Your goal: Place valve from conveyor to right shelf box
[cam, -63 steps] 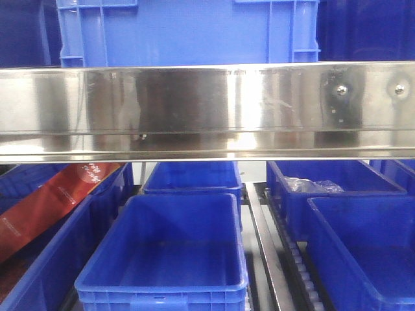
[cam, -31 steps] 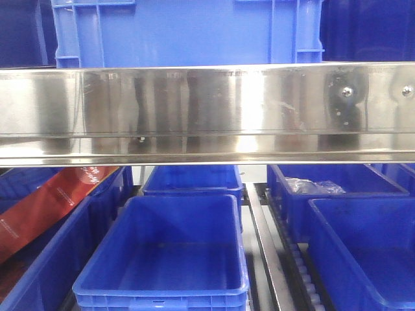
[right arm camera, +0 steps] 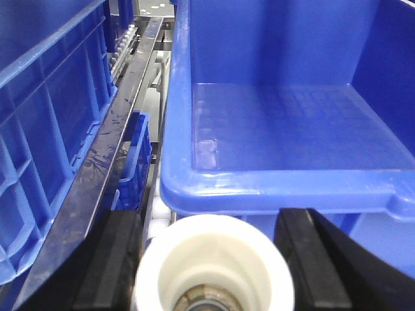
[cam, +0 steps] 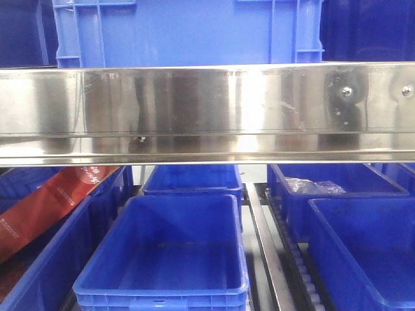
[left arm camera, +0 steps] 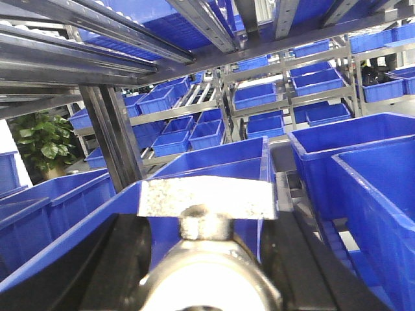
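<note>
The left gripper (left arm camera: 211, 223) is clamped on a metal valve (left arm camera: 205, 198), black fingers (left arm camera: 120, 265) pressed to either side of its round body, flat handle uppermost; straight ahead of it sits an open blue box (left arm camera: 220, 165), with a dark shelf upright (left arm camera: 113, 136) ahead to its left. The right gripper (right arm camera: 211, 223) grips a white plastic valve (right arm camera: 214, 259) seen end-on, metal in its bore; the near rim of a blue shelf box (right arm camera: 279, 184) lies just beyond its tips, a dark rail (right arm camera: 110, 149) to its left. From the front, a steel shelf beam (cam: 207, 110) crosses above more boxes.
</note>
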Robot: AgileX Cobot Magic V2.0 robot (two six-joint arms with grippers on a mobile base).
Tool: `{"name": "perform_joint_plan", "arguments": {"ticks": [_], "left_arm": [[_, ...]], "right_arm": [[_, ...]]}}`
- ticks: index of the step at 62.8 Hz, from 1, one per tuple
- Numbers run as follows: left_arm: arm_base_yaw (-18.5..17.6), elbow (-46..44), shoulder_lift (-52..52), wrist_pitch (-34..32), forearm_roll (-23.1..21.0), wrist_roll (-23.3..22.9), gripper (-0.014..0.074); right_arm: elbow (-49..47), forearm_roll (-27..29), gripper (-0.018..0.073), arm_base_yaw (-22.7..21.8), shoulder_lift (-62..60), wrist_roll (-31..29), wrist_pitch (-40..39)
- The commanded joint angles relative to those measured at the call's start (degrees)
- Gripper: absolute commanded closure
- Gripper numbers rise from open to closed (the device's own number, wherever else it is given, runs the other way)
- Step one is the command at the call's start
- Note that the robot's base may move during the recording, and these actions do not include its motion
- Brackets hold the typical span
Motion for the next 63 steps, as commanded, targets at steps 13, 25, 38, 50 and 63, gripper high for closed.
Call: {"name": "perform_joint_plan", "arguments": {"ticks": [13, 25, 38, 50, 63], "left_arm": [[-0.23, -0.42, -0.37, -4.48, 0.61, 0.02, 0.0707], [-0.23, -0.57, 1.28, -6.6, -5.48, 0.02, 0.0707], [-0.23, -7.4, 10.37, -5.64, -18.32, 0.32, 0.0707], [-4.91, -19.63, 23.17, -0.25, -27.72, 9.99, 0.0707], [-15.74, -33.24, 38.23, 0.73, -27.85, 10.09, 0.0707]], "right_arm": [[-0.59, -0.39, 0.0721, -0.15, -0.68, -0.29, -4.26], [-1.62, 1.11, 0.0721, 0.26, -0.56, -0.8, -4.05], [-10.17, 1.11, 0.0721, 6.52, 0.35, -4.04, -2.64], [-19.69, 1.5, 0.0721, 12.55, 6.76, -4.04, -2.53], [-31.05, 2.05, 0.0721, 17.26, 18.31, -4.04, -3.61]]}}
